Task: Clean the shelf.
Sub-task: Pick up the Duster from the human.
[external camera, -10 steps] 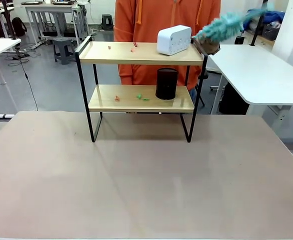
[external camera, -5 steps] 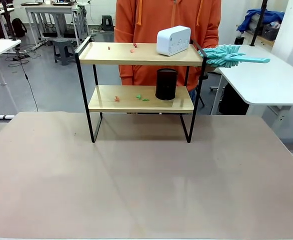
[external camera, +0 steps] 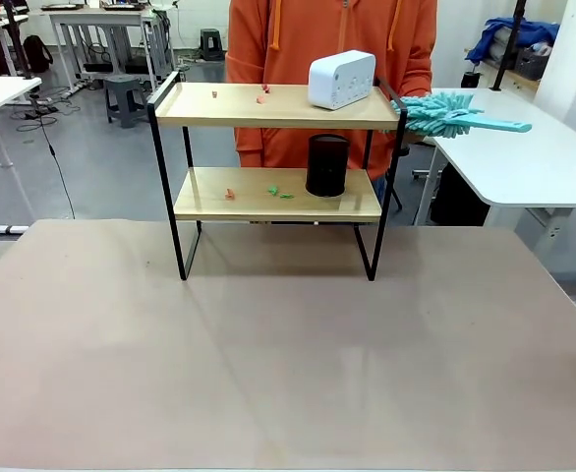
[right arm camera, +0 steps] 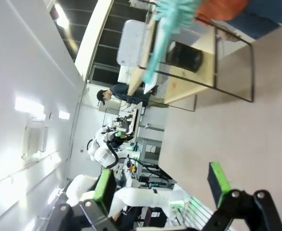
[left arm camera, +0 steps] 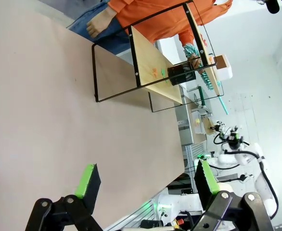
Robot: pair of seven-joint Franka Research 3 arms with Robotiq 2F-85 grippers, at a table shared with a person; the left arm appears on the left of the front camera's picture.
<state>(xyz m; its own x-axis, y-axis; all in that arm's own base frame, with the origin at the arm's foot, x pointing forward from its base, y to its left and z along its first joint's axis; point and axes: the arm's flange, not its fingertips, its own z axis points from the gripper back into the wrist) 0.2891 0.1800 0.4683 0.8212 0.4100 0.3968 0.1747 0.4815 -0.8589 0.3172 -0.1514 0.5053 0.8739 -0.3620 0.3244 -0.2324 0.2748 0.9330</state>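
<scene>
**Desk:** Front view, what do we run?

**Photographer:** The shelf stands at the far middle of the surface. A person in an orange hoodie stands behind it, with a teal duster at its top right corner. The top board carries a white box and red scraps. The lower board carries a black cylinder, with green scraps and an orange scrap to its left.

**Desk:** Anything in the cylinder?

**Photographer:** Can't tell; its top sits under the upper board.

**Desk:** Left wrist view?

**Photographer:** The left pincer hangs over bare surface, jaws wide apart with nothing between them, and the shelf is well away.

**Desk:** Right wrist?

**Photographer:** Much the same. The right pincer is spread and empty, with the shelf far off and the duster at its top.

**Desk:** How would the shelf handle?

**Photographer:** Light and stiff, I'd judge, but tall on thin legs, so apt to tip. A leg or the top rail looks the best hold; the boards seem too wide and smooth.
</scene>
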